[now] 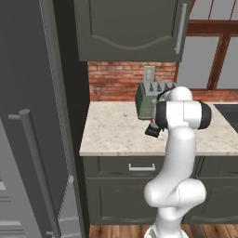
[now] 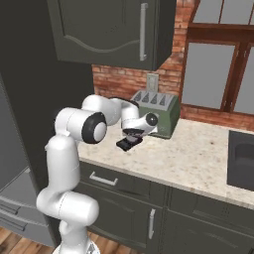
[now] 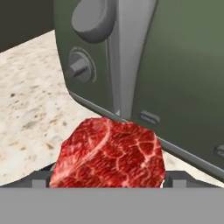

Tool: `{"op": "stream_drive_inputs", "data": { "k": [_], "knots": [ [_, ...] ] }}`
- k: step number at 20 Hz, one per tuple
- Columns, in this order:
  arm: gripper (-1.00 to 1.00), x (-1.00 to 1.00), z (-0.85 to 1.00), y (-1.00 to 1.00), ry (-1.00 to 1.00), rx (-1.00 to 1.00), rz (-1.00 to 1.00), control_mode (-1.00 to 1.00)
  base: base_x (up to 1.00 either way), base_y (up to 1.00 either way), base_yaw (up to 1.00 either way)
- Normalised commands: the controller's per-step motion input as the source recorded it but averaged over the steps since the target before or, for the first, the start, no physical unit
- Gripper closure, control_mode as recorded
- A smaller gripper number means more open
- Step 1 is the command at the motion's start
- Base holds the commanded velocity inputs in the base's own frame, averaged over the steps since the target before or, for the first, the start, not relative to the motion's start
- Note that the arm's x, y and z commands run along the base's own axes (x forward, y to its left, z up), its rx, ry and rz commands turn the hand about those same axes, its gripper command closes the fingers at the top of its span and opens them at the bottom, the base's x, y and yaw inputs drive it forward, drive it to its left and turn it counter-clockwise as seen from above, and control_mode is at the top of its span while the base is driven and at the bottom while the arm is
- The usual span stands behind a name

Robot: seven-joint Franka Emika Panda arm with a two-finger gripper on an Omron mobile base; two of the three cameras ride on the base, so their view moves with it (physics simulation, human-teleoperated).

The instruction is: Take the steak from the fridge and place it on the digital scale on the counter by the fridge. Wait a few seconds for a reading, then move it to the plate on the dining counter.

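The marbled red chunk of raw steak (image 3: 109,153) sits right at the gripper (image 3: 109,186), between the two dark finger tips (image 3: 39,180) that flank it left and right in the hand view. The jaws are closed on both sides of the meat; it looks held, though the contact line is hidden at the bottom of that view, so this is a judgement.

In the base views the hand hovers low over the small flat black rectangular scale (image 2: 128,143), which lies on the short beige speckled stone counter (image 1: 111,132), just in front of the green metal toaster (image 2: 161,114) with its grey knob and lever. The steak is probably still in the grip.

The meat is an irregular, soft-looking lump, broadest across the span between the fingers, its glossy surface veined with white fat. The next grasp would turn on closing straight inward across that width, with the hard, smooth toaster wall close beyond it. The tall grey metal fridge (image 1: 32,139) stands to the left.
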Motion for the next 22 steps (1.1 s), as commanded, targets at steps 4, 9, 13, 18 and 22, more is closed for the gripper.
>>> {"op": "stream_drive_inputs", "data": {
  "k": [4,9,13,18,22],
  "knots": [
    [-1.00,-0.17,0.00,0.04,0.00,0.00,0.00,-1.00,0.00,0.00,0.00],
    [-1.00,-0.22,0.01,0.00,0.00,0.00,-0.02,-1.00,0.00,0.00,0.00],
    [-1.00,-0.25,0.12,0.00,0.00,0.00,-0.04,-1.00,0.00,0.00,0.00],
    [-1.00,-0.20,0.39,0.00,-0.02,0.00,-0.03,-1.00,0.00,0.00,0.00],
    [-1.00,-0.34,0.75,0.00,-0.09,0.00,-0.01,-1.00,0.00,0.00,0.00]
  ]
}}
